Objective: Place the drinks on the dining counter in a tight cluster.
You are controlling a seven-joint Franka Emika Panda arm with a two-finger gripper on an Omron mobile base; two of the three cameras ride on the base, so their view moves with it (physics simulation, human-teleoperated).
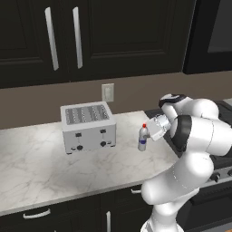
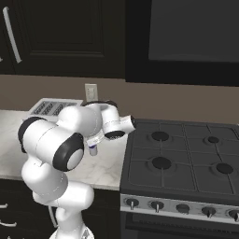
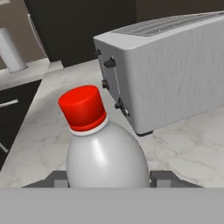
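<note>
A: Where was the small pale bottle (image 1: 142,138)?

B: It stood upright on the marble worktop (image 1: 41,167), to the right of the silver toaster (image 1: 88,126) and a little nearer than it; the two were apart, not touching; the black stove (image 2: 182,161) was on the bottle's other side, to the right.

A: What did the bottle look like?

B: It had a red cap (image 3: 83,107) on top and a pale round body; from the left base camera there was a dark blue band low on it.

A: And the gripper (image 1: 149,131)?

B: It was right at the bottle, reaching in from the right side; in the hand camera one dark finger tip (image 3: 59,178) sat at the left of the bottle's body and the other at the right, very close to it; I could not tell if they were pinching the bottle or just sitting beside it.

A: Was the bottle off the worktop?

B: It looked like it was standing on the marble, but its bottom was small and partly hidden, so I could not be sure.

A: What was behind it all?

B: A brown wall with a white outlet (image 1: 108,92), and dark cabinets (image 1: 90,36) with long silver handles above.
</note>
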